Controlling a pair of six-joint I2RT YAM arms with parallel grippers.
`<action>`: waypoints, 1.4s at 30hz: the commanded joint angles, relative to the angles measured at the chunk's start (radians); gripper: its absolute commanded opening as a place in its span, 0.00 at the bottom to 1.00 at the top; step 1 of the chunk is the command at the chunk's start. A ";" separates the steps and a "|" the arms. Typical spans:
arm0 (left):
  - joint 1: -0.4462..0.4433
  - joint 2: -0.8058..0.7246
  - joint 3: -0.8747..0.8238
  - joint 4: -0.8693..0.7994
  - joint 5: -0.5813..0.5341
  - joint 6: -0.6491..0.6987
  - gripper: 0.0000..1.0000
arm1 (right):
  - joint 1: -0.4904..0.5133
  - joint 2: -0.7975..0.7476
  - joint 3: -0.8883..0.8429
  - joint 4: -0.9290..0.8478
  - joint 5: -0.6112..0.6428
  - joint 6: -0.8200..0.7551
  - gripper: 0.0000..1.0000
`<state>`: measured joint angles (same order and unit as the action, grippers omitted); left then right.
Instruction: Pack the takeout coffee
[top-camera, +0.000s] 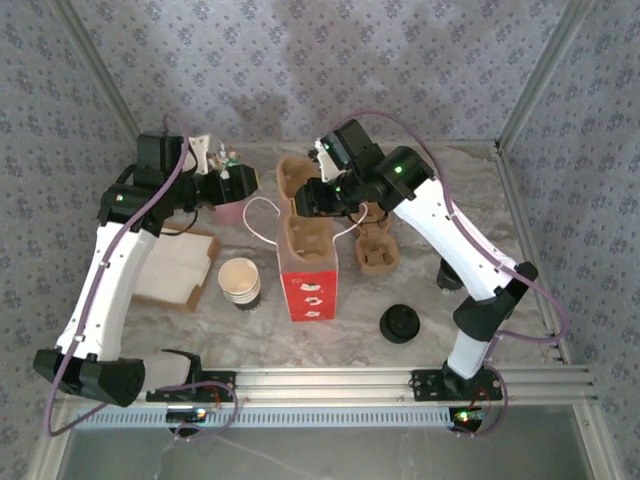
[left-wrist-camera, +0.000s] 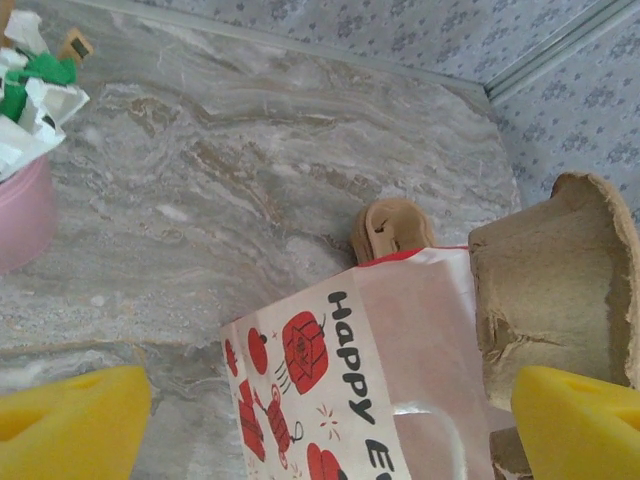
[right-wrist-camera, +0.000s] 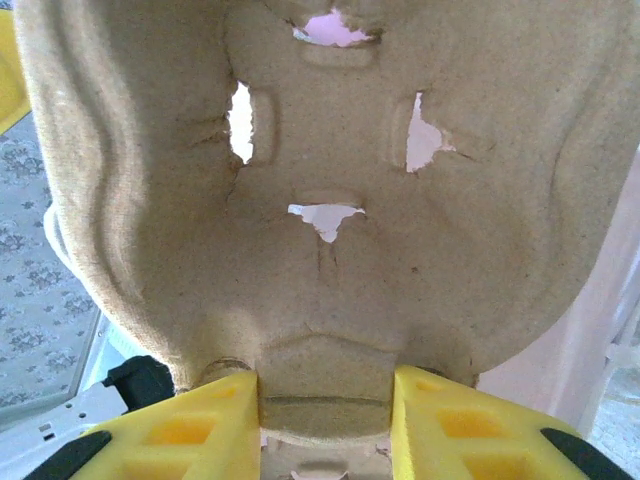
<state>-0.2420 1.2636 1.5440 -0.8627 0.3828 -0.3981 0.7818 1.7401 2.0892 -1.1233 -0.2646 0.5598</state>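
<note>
- My table is a marble-patterned slab, walled in by patterned panels.
- The red-and-white paper bag stands upright near its middle.
- An open paper cup stands just left of the bag.
- A black lid lies right of the bag, well apart from the cup.
- A pulp cup carrier sits behind the lid.
- A pink cup stands at the back left.
- A flat brown board with a white sheet lies on my left.

Pink sachet cup, pulp carrier held above red-and-white bag, second carrier on table, napkins.

We see the pale paper cup upright and uncovered, near left; the round black lid lies well apart, near right.
</note>
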 joint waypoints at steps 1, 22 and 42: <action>0.007 -0.030 -0.022 0.038 0.032 -0.008 0.92 | 0.009 -0.017 -0.015 0.022 -0.020 0.025 0.37; 0.007 -0.069 -0.103 0.071 0.061 -0.024 0.80 | 0.004 0.059 0.053 -0.180 -0.032 0.014 0.36; 0.007 -0.121 -0.186 0.102 0.108 -0.043 0.14 | -0.033 0.089 0.014 -0.212 -0.129 -0.009 0.35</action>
<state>-0.2417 1.1732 1.3674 -0.7811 0.4648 -0.4431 0.7586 1.8088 2.1101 -1.3025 -0.3607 0.5739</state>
